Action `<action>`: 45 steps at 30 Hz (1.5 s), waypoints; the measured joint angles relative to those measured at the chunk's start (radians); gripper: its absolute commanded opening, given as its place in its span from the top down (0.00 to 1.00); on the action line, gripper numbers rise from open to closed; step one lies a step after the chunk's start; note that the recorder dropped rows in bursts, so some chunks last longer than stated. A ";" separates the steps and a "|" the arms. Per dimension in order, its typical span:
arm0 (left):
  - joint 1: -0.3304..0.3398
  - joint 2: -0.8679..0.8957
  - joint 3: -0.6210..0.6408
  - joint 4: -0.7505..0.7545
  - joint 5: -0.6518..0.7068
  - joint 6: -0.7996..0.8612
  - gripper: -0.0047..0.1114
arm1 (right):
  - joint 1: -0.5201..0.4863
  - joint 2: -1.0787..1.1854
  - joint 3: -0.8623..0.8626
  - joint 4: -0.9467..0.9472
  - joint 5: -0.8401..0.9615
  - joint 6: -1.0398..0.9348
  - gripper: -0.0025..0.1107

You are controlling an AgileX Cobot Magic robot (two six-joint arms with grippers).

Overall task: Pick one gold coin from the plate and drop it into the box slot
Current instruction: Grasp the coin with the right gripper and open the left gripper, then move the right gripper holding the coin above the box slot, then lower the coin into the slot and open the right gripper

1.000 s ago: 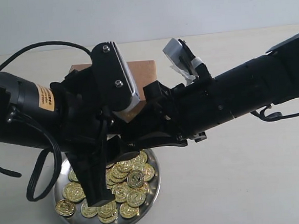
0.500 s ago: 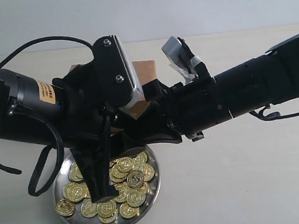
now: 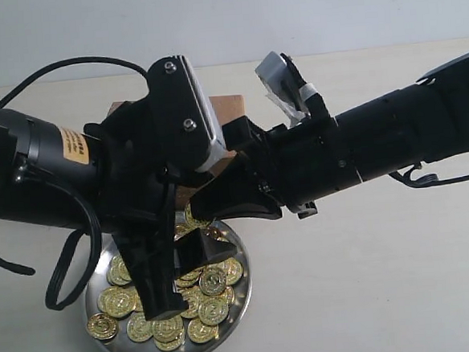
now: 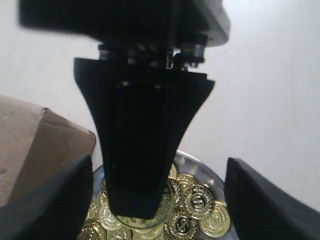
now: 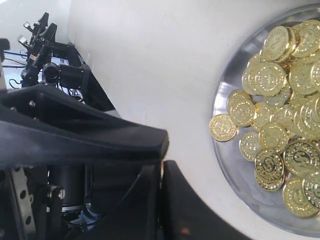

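Note:
The steel plate holds a heap of gold coins at the front. My right gripper reaches in from the right and is shut on one gold coin, held edge-out well above the heap. In the left wrist view that coin peeks from under the right gripper's black tip. My left gripper hangs over the plate, open, its fingers wide on either side. The brown box stands behind the arms; its slot is hidden. My right gripper shows both fingers pressed together.
The two arms cross closely over the plate and cover most of the box. A black cable loops beside the plate's left rim. Pale tabletop stretches to the right.
My right gripper has closed in the air on the coin that my left gripper held and has now let go. The left arm has shifted slightly, and its second finger shows over the plate.

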 measured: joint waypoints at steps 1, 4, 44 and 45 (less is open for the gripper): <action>0.000 -0.002 0.000 0.002 0.003 0.000 0.34 | 0.000 0.000 0.000 0.000 -0.002 0.000 0.98; 0.000 -0.012 0.000 0.079 0.046 -0.018 0.36 | 0.000 0.000 0.000 -0.002 -0.006 0.000 0.98; 0.192 -0.689 0.115 0.487 0.546 -0.700 0.72 | 0.118 0.627 -1.300 -1.138 0.052 0.127 0.98; 0.192 -0.689 0.115 0.487 0.544 -0.700 0.72 | 0.118 0.630 -1.301 -1.151 0.052 0.125 0.98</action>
